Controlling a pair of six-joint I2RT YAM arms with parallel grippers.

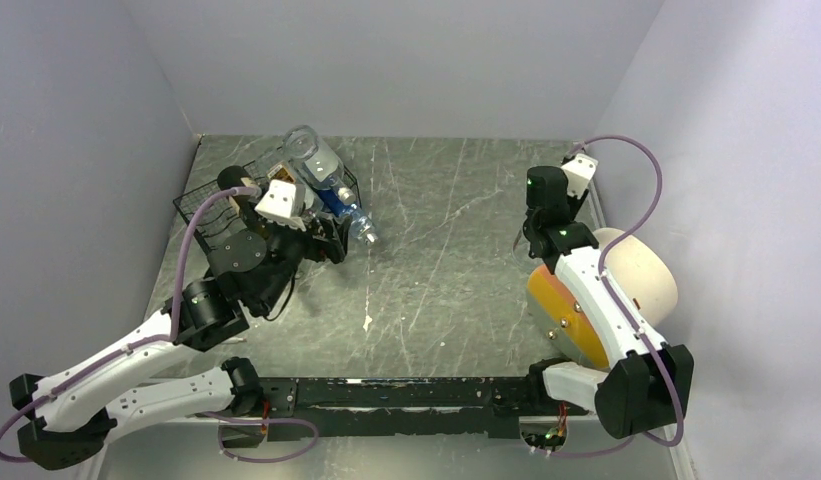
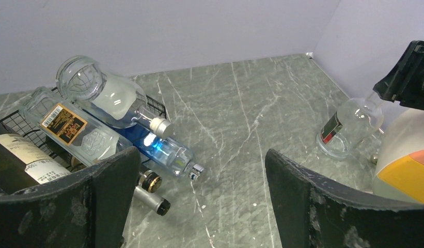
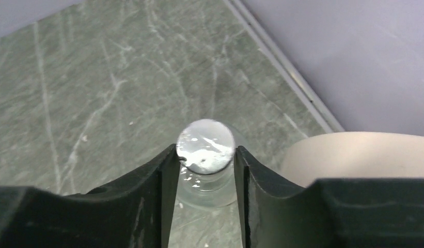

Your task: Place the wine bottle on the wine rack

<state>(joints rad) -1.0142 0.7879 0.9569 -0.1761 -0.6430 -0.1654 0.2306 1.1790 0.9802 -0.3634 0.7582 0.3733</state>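
Right claw (image 3: 205, 155) clamped on wine bottle (image 3: 205, 147) cap.
You have the wine bottle upright between the right claw's fingers, both pressed on its neck, jaws roughly half closed. A pale cylinder (image 3: 364, 155) sits just right of the claw. The wine rack (image 1: 201, 212) lies well to its left, just beside your wide-spread, empty left claw (image 2: 202, 160).

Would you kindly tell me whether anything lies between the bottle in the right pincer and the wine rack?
Nothing lies on the table between the wine bottle and the wine rack, but the left arm hovers over its front, and other bottles lie on it.
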